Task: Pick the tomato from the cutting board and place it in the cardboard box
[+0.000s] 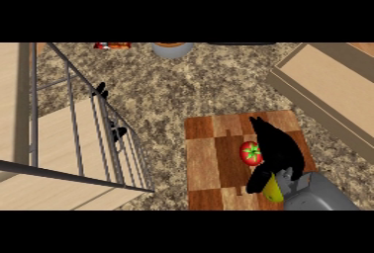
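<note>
Right hand (279, 148) lowered over the cutting board (211, 158), fingers stretched out straight beside the tomato (251, 152), thumb below it, nothing yet gripped. Tomato resting on the board, touching or nearly touching the palm. Cardboard box (329, 79) well apart on the desk (190, 84), up and to the right. Left hand (116, 132) only partly seen behind a wire rack (80, 123), fingers not readable. By all appearance: grasp, lift, carry and placing all left undone.

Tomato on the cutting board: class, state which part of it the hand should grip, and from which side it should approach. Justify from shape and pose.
Grip the round red tomato across its widest middle, coming from its right, where the black right hand already sits beside it. It lies on the brown wooden cutting board with its green stem star facing the camera; the smooth round sides probably suit fingers curling around it.
</note>
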